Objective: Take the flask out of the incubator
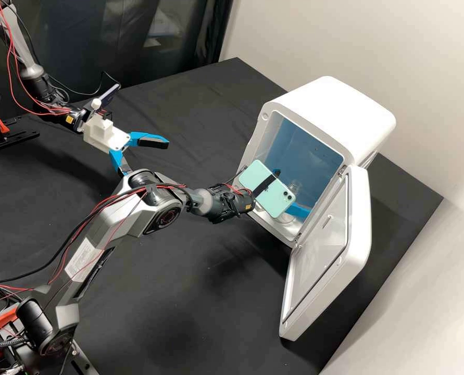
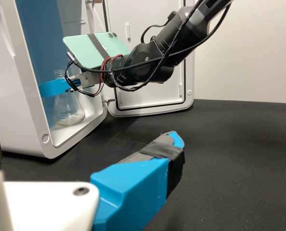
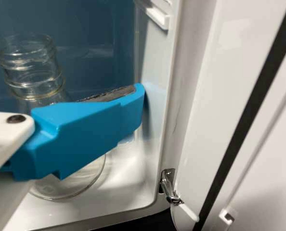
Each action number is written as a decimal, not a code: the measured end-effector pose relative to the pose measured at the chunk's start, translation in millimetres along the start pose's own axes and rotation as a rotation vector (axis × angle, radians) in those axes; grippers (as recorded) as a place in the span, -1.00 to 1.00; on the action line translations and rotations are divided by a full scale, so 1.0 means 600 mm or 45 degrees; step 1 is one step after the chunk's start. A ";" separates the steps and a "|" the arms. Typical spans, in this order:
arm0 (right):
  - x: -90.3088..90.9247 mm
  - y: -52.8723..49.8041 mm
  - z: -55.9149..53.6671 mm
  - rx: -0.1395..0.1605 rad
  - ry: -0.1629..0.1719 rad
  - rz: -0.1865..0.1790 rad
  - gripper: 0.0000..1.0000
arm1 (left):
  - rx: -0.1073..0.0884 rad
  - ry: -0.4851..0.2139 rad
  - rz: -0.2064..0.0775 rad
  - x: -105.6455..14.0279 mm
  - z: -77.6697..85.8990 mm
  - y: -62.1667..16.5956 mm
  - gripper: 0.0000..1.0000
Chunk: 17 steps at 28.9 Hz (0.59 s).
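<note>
A clear glass flask (image 1: pixel 295 186) stands upright on the floor of the white incubator (image 1: pixel 330 109), against its blue inner wall. The incubator door (image 1: pixel 341 250) hangs wide open. My right gripper (image 1: pixel 293 207) is inside the chamber, level with the neck of the flask (image 3: pixel 30 62). I cannot tell whether it touches the glass. From the left wrist view the flask (image 2: pixel 66 108) shows behind that gripper (image 2: pixel 56 87). My left gripper (image 1: pixel 144 156) hovers open and holds nothing, over the bench well away from the incubator (image 2: pixel 18 130).
A mint-green phone (image 1: pixel 267 187) is strapped to the right arm's wrist at the chamber mouth. The door's hinge (image 3: pixel 168 187) sits close beside the right gripper. The incubator stands near the bench's far right edge, by a white wall. Open black bench (image 1: pixel 216 291) lies before it.
</note>
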 end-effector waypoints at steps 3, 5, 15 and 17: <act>0.000 -0.002 -0.002 0.004 -0.001 -0.001 1.00 | 0.000 0.000 0.000 0.000 0.000 0.000 1.00; 0.000 -0.002 -0.003 0.014 -0.004 0.003 1.00 | 0.000 0.000 0.000 0.000 0.000 0.000 1.00; 0.001 -0.003 -0.003 0.016 -0.021 -0.001 -1.00 | 0.000 0.000 -0.002 0.000 0.000 -0.001 1.00; 0.002 -0.003 -0.003 0.016 -0.021 -0.001 -1.00 | 0.000 0.000 -0.002 0.000 0.000 -0.001 1.00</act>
